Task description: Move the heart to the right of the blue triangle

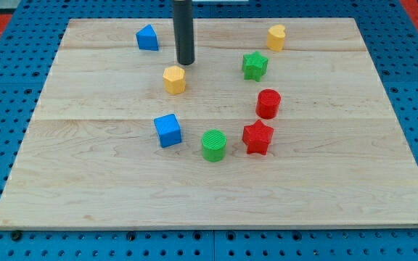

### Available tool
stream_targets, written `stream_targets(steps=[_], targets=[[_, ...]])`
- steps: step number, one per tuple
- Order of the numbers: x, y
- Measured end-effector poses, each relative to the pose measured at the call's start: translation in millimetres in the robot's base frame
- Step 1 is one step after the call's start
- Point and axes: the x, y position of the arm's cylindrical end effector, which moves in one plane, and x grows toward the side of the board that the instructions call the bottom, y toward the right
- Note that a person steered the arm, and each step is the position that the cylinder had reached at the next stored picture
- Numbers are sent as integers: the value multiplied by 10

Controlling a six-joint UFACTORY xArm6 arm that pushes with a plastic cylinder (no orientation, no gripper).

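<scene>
No hand on this arm, only a bare rod, so nothing is spread, pressed together or pinching. My tip (186,63) rests on the wooden tabletop (85,188) and touches no block.

The yellow heart (276,36) sits well off to the view's right of my tip and a bit toward the view's top. The lobed shape is small, so heart is my best reading. The blue triangle (147,38) is near my tip, to the view's left and toward the top. The yellow hexagon (174,80) is just below my tip, close but apart.

Also on the tabletop:
- green star (254,65), to the right of my tip, between it and the heart but lower
- red cylinder (268,104) and red star (257,138), lower right
- green cylinder (213,145), below my tip
- blue cube (167,130), below my tip and slightly left

Handling, as a judgement: the heart looks like a small, rigid, light block that should slide easily on smooth wood. It is not fragile and cannot be gripped, only pushed. The contact should be on its view-right side, centred, since an off-centre push would likely spin it or let it slip off the rod. My tip first has to go round to the heart's far side. The lane along the view's top toward the triangle looks open, with the green star just below it.
</scene>
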Motion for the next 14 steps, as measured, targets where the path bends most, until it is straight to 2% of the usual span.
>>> stream_targets(steps=[1,2,3,4,5,7,8,9,10,11,12,13,14], targets=[[341,-18],[511,-252],[185,-132],[-794,192],[-1286,463],[-1233,2104],[-773,2220],[-518,1772],[-473,1424],[-709,2213],[-772,2182],[-983,1450],[-929,670]])
